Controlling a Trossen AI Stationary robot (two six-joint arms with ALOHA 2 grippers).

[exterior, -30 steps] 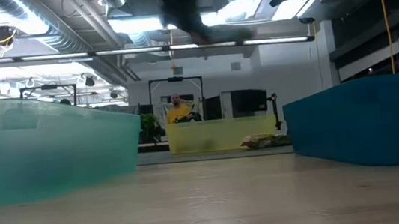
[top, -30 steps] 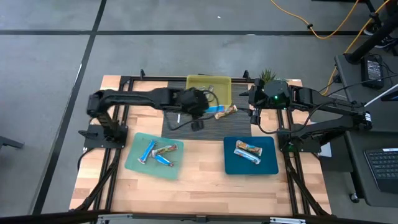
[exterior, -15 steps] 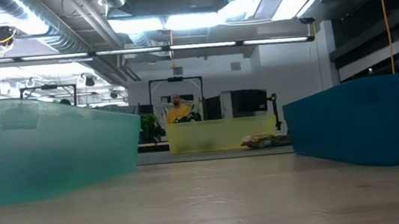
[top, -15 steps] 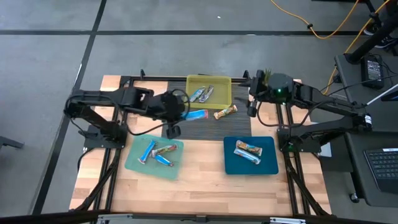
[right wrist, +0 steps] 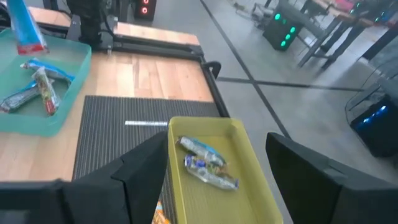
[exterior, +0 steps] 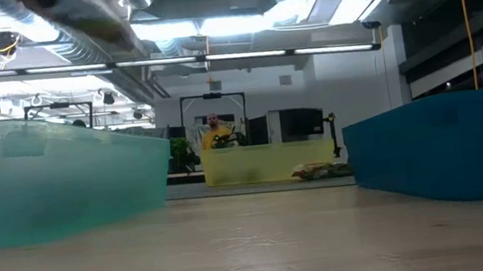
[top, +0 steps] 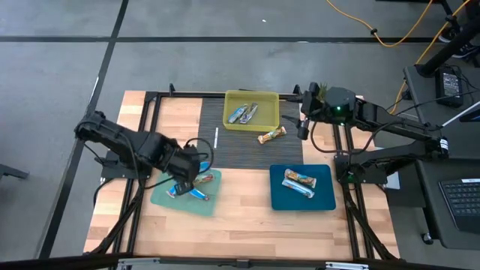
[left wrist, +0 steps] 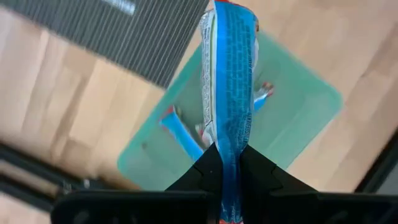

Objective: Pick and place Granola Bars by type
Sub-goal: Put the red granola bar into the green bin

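Observation:
My left gripper (top: 193,169) hovers over the teal tray (top: 161,196), shut on a bright blue bar (left wrist: 227,81). That tray holds two blue bars (top: 177,187) and a tan one (top: 202,180). My right gripper (top: 304,129) hangs open beside the yellow tray (top: 253,120), touching nothing. Two silvery-grey bars (right wrist: 202,160) lie in the yellow tray. One tan bar (top: 271,135) lies flat on the dark mat. The dark blue tray (top: 324,196) holds a tan bar and a blue-white one (top: 298,182). My left gripper pinches one end of the blue bar (left wrist: 229,152) between its two fingers (left wrist: 205,169). The bar runs straight out along the fingers, lifted clear above the teal tray (left wrist: 298,118).
A thin white stick (top: 215,138) lies on the ribbed mat (top: 225,150) left of the yellow tray. Black frame rails run along the table's left and right sides. Bare wood lies between the two near trays. In the low view the teal (exterior: 55,179), yellow (exterior: 267,162) and blue (exterior: 443,144) trays stand level.
My left gripper has carried the blue bar off the mat by the yellow tray, moving toward the table's left and near edge, and now stands over the teal tray. The bar is lifted clear. My right gripper drew slightly toward the far edge, then kept still.

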